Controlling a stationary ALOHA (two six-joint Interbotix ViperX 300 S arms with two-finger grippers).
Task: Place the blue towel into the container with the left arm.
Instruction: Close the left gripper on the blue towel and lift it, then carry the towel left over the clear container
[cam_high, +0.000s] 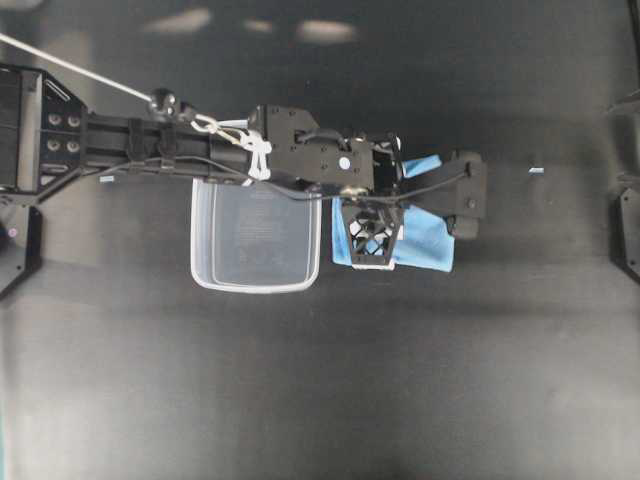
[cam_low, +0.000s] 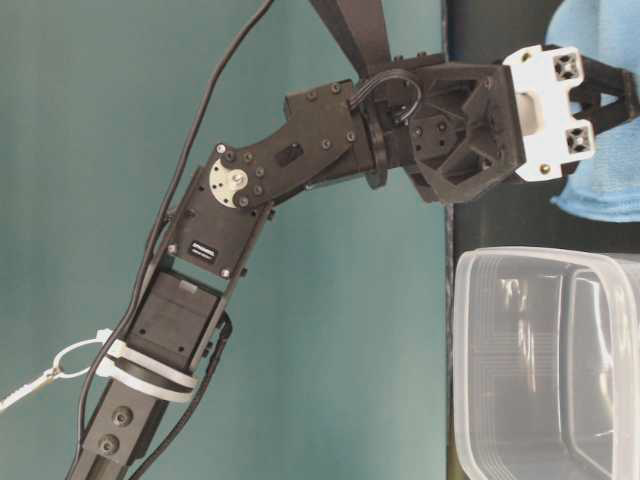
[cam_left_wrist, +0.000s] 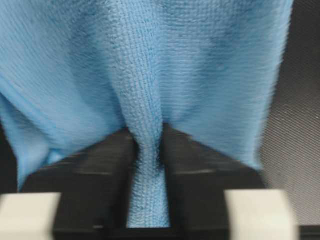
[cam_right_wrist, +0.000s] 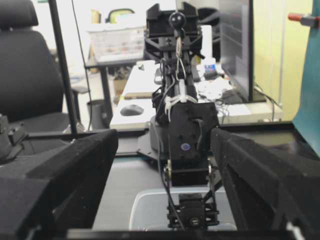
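Nearest the lens: a pinched ridge of the soft light-blue microfibre towel (cam_left_wrist: 150, 100) runs up between the two black fingers (cam_left_wrist: 100, 170) of the left pincer (cam_left_wrist: 148, 190), filling the left wrist view.
Left pincer: closed narrow on that fold of the towel; the cloth is gathered between the jaws, so the grip looks taken.
Left arm: the black jointed arm (cam_high: 150, 140) with white cable ties reaches across the top of the tub to the towel.
Towel's place: on the dark table (cam_high: 320, 380), just beside the right wall of the tub in the overhead view (cam_high: 425, 245), outside it; whether any part has left the table I cannot tell.
Container: the clear, colourless rectangular plastic tub (cam_high: 205, 270) with rounded corners stands upright and open on the table; faint print shows on its base.
Contents: nothing visible inside the tub; the part under the arm is hidden.
Right pincer: its black padded fingers (cam_right_wrist: 65, 175) stand wide apart, holding nothing, well back from the work.
Done: the towel seems grasped.
Left to do: lift it, carry it over the rim, let it go inside.
Progress: early, by my judgement.
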